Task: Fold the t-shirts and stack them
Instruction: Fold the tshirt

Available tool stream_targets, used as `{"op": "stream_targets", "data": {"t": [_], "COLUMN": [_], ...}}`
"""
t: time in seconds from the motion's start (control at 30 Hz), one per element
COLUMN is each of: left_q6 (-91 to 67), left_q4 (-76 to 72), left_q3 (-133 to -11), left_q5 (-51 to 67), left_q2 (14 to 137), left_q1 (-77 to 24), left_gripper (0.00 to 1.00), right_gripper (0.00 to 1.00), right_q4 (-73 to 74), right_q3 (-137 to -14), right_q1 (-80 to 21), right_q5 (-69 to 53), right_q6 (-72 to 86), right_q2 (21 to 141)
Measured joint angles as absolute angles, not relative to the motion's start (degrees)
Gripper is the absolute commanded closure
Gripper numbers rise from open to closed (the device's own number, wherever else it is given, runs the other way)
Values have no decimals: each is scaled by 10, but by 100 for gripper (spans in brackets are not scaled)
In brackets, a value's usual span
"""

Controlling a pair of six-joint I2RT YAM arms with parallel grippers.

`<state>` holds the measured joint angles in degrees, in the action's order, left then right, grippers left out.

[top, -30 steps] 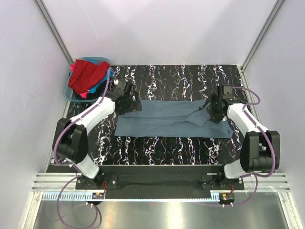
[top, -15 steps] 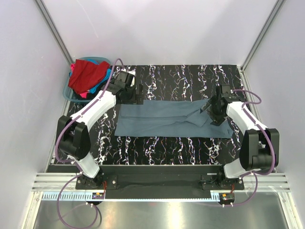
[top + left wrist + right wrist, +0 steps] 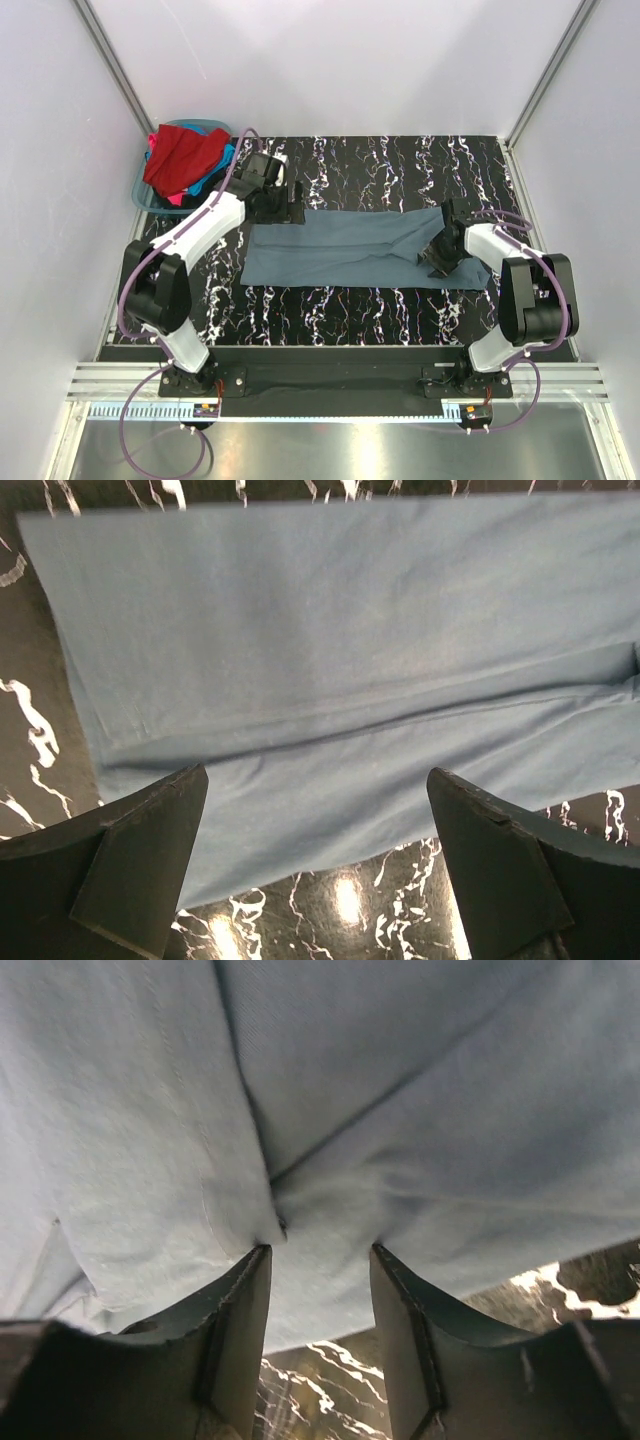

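A slate grey-blue t-shirt point(image 3: 340, 250) lies spread in a long band across the black marbled table point(image 3: 380, 160). My left gripper point(image 3: 291, 200) hovers at the shirt's far left corner, jaws wide open and empty; its wrist view shows the cloth point(image 3: 330, 650) under and beyond the gripper point(image 3: 312, 785). My right gripper point(image 3: 437, 256) is low on the shirt's rumpled right end. Its jaws point(image 3: 320, 1255) are partly open, tips pressed on the cloth point(image 3: 400, 1090), which lies between them at a crease. A red t-shirt point(image 3: 183, 155) with bright blue point(image 3: 217, 172) and pink point(image 3: 176, 200) cloth fills the basket.
A teal-blue plastic basket point(image 3: 141, 192) stands at the table's back left corner, against the left wall. White walls close in on the table at the left, back and right. Bare marbled table shows in front of the shirt point(image 3: 340, 310).
My left gripper rose and turned a little over the shirt's left corner. My right gripper moved nearer and lower, onto the shirt's right end.
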<state>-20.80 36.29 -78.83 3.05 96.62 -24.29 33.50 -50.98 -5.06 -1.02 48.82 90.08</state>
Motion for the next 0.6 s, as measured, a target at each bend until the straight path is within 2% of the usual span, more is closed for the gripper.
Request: {"op": "stream_targets", "data": {"t": [0.33,0.5,0.6], "left_q6": [-229,-234,-237], "left_q4": [361,356,352], "left_q3": [-719,-707,-706], "left_q5": [39,40,42], "left_q2": [959,945,940], "left_q1": [-244,-244,-244], "left_gripper": [1,1,1], "right_gripper": [54,62,71], "right_q4": [296,286,281], "right_q3": [-517,-518,-518], "right_q1": [-51,-52,-52], "right_q5": [-4,-4,-5], "right_q6": [488,489,488], "right_q2": [903,904,904]}}
